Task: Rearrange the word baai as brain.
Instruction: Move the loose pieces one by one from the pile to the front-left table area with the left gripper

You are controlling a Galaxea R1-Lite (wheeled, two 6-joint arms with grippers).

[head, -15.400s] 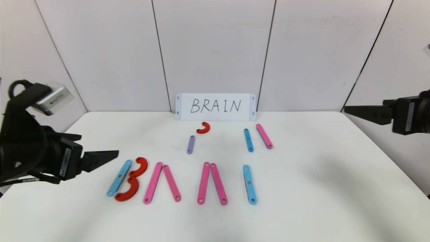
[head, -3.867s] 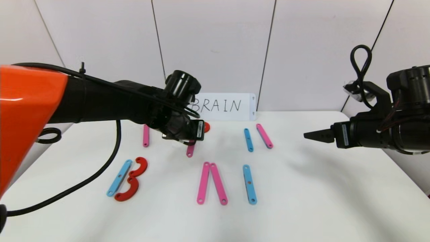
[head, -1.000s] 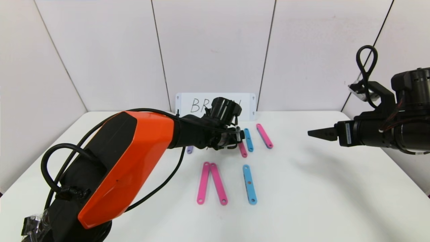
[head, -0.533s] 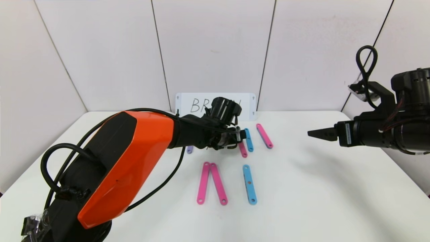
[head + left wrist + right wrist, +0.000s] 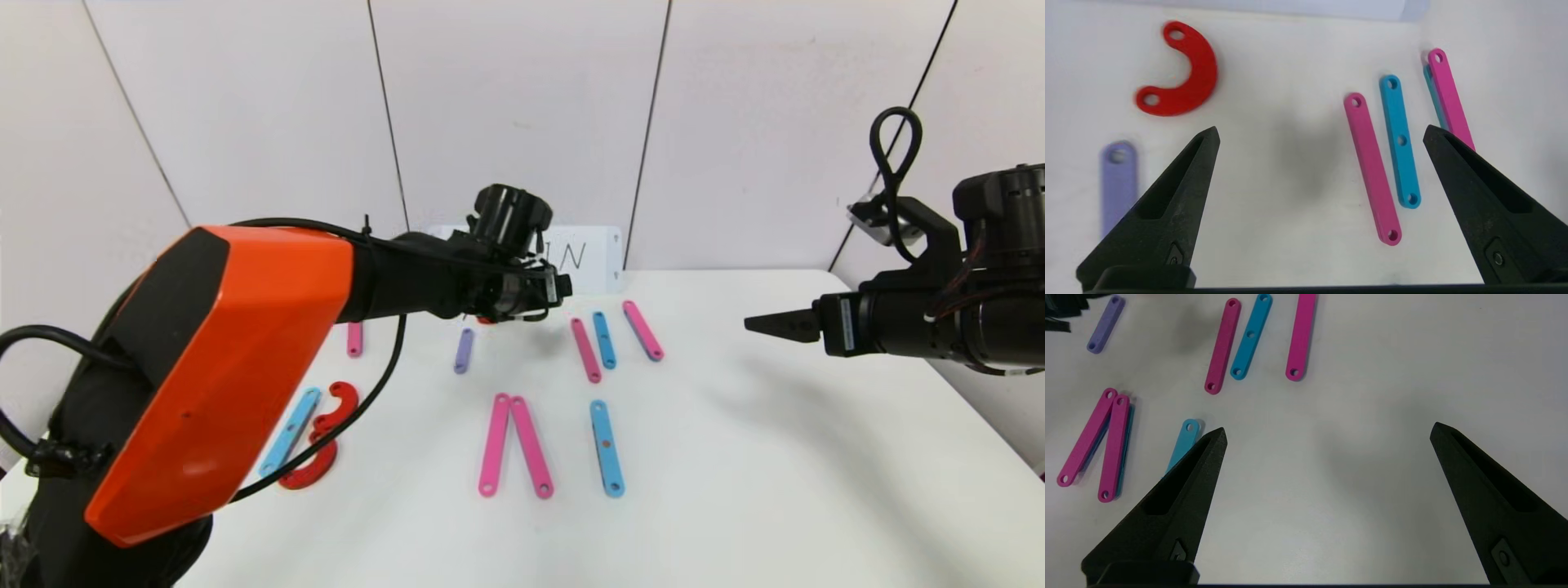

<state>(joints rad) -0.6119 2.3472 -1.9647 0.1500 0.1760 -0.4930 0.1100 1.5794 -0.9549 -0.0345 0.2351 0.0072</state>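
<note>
We note left gripper [image 5: 1321,134] above white table [image 5: 735,457], fingers spread, empty, near flat pink plastic strip [image 5: 1372,168] beside flat blue plastic strip [image 5: 1399,141]. Right gripper [image 5: 1327,435] fingers spread, empty.

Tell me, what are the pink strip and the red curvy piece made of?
Pink strip: probably hard plastic, matte, with an even solid color, clean molded edges and round holes. Red curvy piece: likely the same plastic, flat and smooth, with a hole at each end.
</note>
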